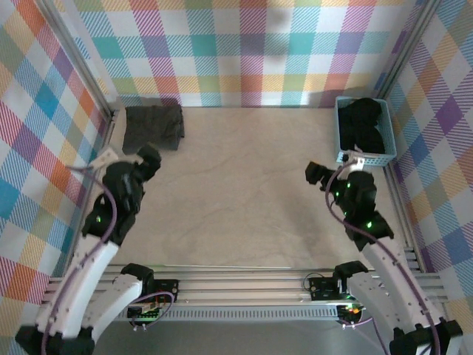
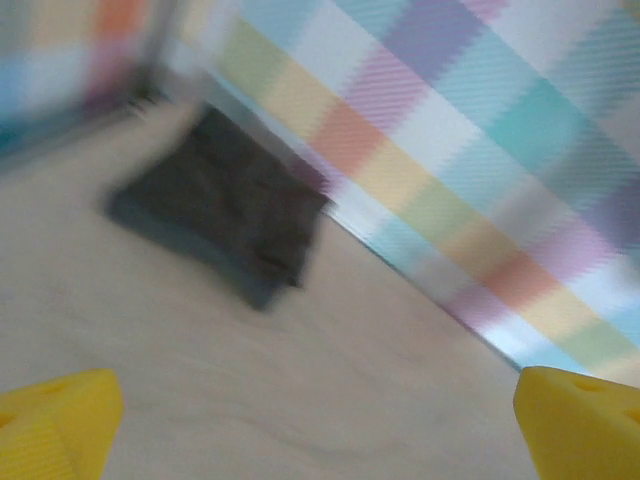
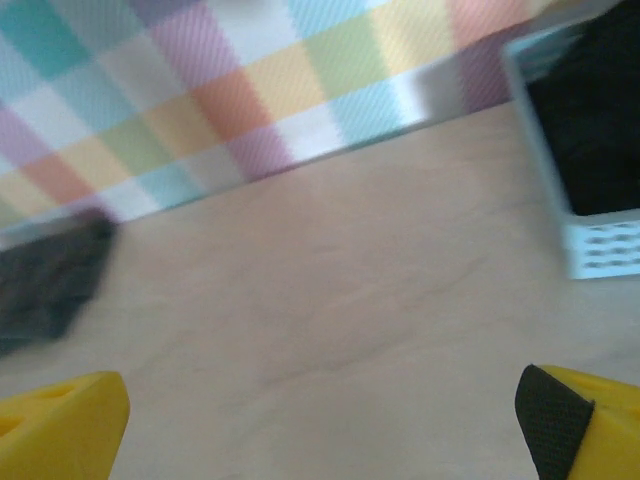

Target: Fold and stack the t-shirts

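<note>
Checked walls, beige worktop [image 1: 244,192]. One folded t-shirt [image 1: 154,126] lies far across from the basket [image 1: 367,157], at the opposite wall. More t-shirts [image 1: 367,124] heaped inside the basket, unfolded. Left jaws and right jaws both wide, empty. Early going, I'd judge.

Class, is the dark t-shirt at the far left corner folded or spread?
Folded: the t-shirt lies as a compact rectangle, no sleeves spread out.
</note>
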Controlling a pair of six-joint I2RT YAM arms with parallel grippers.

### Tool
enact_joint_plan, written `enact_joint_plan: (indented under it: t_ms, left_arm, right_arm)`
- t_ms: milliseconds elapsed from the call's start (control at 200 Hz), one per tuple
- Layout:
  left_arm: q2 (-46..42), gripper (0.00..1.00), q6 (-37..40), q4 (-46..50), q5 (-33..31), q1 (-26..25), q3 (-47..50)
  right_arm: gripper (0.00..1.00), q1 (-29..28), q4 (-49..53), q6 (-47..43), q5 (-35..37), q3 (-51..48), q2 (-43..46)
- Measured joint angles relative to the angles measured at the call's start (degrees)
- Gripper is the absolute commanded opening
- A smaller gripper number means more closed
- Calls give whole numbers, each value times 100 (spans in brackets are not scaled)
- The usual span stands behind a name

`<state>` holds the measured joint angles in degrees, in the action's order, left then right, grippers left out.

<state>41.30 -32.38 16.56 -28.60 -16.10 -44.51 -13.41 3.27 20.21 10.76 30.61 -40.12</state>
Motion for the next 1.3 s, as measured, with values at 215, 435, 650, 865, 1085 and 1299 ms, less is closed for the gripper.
enact_joint_plan:
  t_ms: [215,435,650,865,1085,1299]
  left_arm:
    - [-35,100,1329,-1250,-315,129,2262]
    - [1447,100,2107,-3176,13,776,2909]
    - [3265,100,2426,-4883,468,1182,2776]
    - [4363,100,2712,-5733,1104,1266,2310]
    - [4739,100,2905,-6472,1401,1252,2474]
    - [4778,100,2975,-6472,1427,1211,2249]
  right_arm:
    - [100,238,-612,-911,660,-1180,-422]
    - [100,782,-2052,-1191,291,-1593,-1587]
    - [99,1290,-3233,-1154,-315,-1394,-3132]
    - [99,1508,-4522,-1366,-739,-1110,-4050]
    - [100,1602,-5595,-1475,-1054,-1410,-4745]
    - [100,1469,-5469,-1541,-966,-1038,-4745]
